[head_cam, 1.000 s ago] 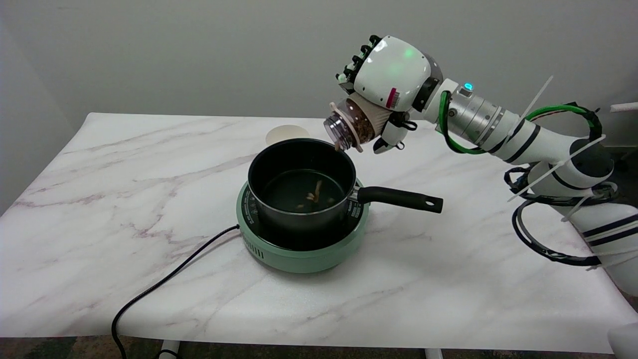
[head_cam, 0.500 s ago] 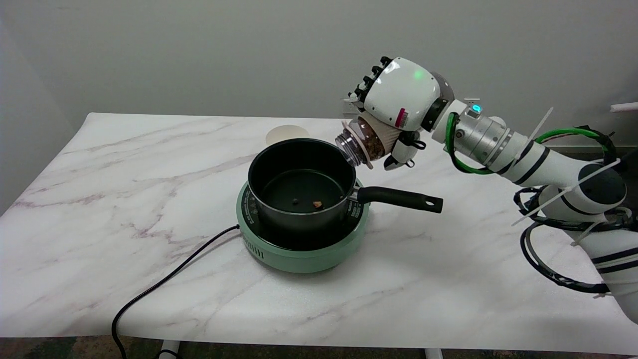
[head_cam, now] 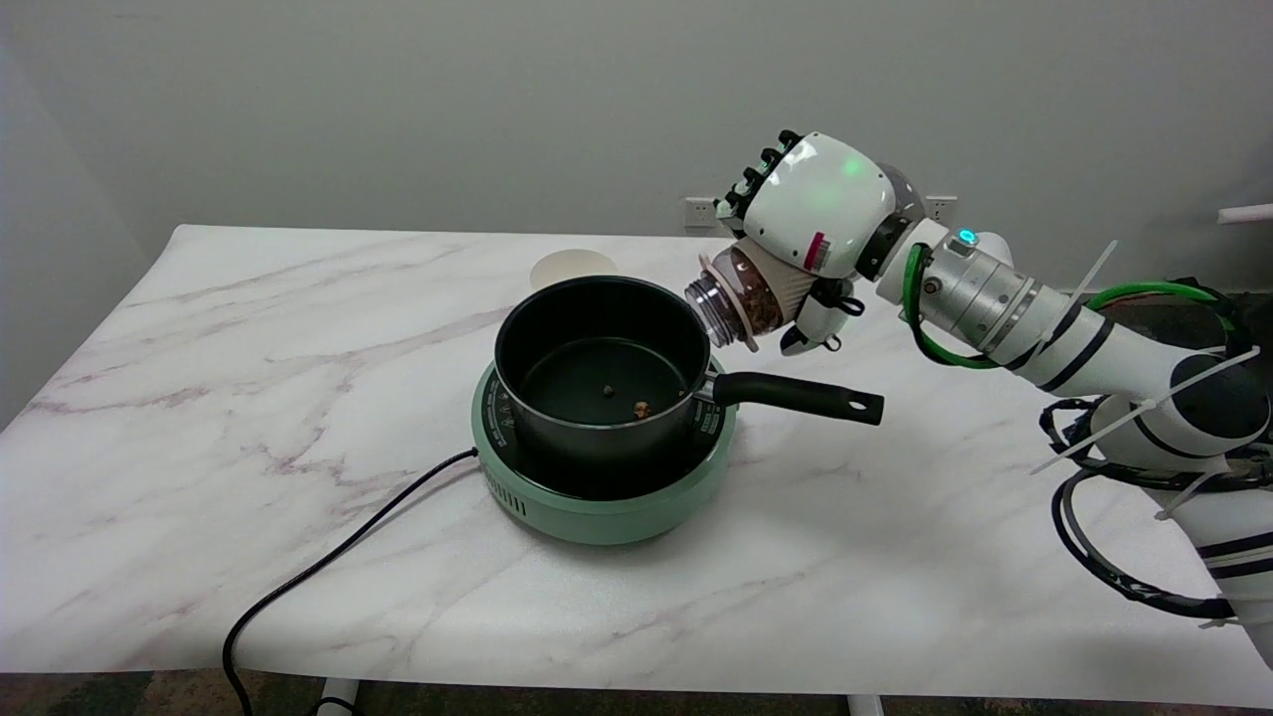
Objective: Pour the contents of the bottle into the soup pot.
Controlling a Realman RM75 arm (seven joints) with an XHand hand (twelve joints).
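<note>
A black soup pot [head_cam: 557, 343] with a long handle [head_cam: 801, 397] stands on a green hotplate [head_cam: 597, 507] at the table's middle. Two small brown bits [head_cam: 640, 407] lie on the pot's floor. My right hand [head_cam: 811, 214] grips a clear bottle [head_cam: 741, 296] that holds brown pieces. The bottle is tilted with its open mouth [head_cam: 704, 306] pointing down-left. The mouth hangs just right of the pot's rim, above the base of the handle.
A round beige lid [head_cam: 571, 268] lies flat on the marble table [head_cam: 249, 398] behind the pot. A black power cord [head_cam: 328, 567] runs from the hotplate to the front-left edge. A wall outlet [head_cam: 699, 211] shows behind the hand.
My right hand has drawn back to the right and slightly down with the bottle, so its mouth left the pot's opening. Pieces that were falling a second ago now lie in the pot.
</note>
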